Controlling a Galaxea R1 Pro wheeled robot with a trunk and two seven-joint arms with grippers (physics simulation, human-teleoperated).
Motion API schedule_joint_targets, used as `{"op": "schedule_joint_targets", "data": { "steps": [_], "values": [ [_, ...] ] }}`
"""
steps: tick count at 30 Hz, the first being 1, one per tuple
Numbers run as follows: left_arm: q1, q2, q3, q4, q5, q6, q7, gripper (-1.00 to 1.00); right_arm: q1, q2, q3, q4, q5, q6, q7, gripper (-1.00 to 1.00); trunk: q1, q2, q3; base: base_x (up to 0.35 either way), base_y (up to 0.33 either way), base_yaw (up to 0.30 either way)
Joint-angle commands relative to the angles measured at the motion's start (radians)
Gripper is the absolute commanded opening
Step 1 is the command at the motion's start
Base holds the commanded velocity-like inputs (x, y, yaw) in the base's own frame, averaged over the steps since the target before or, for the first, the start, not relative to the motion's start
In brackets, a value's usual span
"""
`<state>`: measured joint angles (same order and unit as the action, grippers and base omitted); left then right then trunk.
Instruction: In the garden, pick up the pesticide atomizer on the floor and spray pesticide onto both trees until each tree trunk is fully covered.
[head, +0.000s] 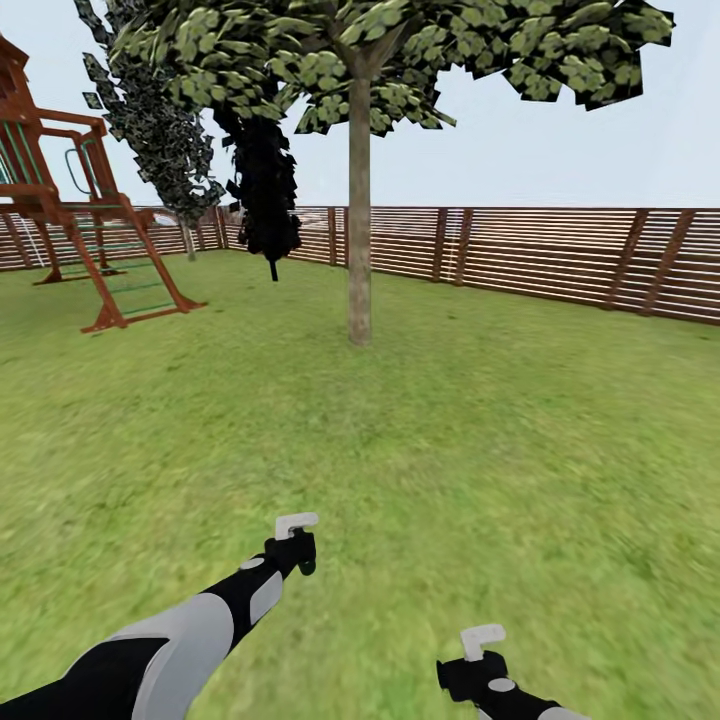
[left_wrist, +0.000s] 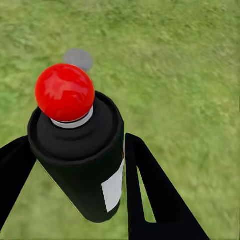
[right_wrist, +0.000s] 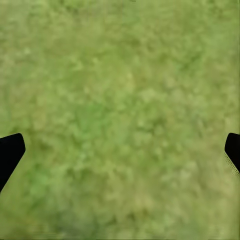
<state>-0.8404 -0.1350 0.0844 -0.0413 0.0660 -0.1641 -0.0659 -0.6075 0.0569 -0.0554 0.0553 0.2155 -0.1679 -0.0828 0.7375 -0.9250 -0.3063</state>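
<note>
My left hand (left_wrist: 75, 190) is clamped around the pesticide atomizer (left_wrist: 80, 160), its red nozzle tip (left_wrist: 64, 92) pointing out over the lawn (head: 480, 470). My right hand (right_wrist: 120, 150) hangs over grass with its fingers spread wide, holding nothing. Ahead, well apart from me, stands one tree trunk (head: 359, 210) before the slat fence (head: 560, 255) (no white specks on the bark that I can make out). I should close in first, then aim the nozzle squarely at the trunk.

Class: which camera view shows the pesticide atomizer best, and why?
The left wrist view: the pesticide atomizer sits large between the left gripper fingers, red tip and white label clear. In the head view it is hard to make out; the right wrist view looks at lawn.
</note>
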Motion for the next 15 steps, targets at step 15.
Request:
{"op": "schedule_joint_targets", "data": {
  "steps": [15],
  "values": [
    [0.000, 0.000, 0.000, 0.000, 0.000, 0.000, 0.000, -1.00, 0.000, 0.000, -0.001, 0.000, -0.001, 0.071, -0.002, 1.00, 0.000, 0.000, 0.000, 0.350, 0.000, 0.000]
  ]
}}
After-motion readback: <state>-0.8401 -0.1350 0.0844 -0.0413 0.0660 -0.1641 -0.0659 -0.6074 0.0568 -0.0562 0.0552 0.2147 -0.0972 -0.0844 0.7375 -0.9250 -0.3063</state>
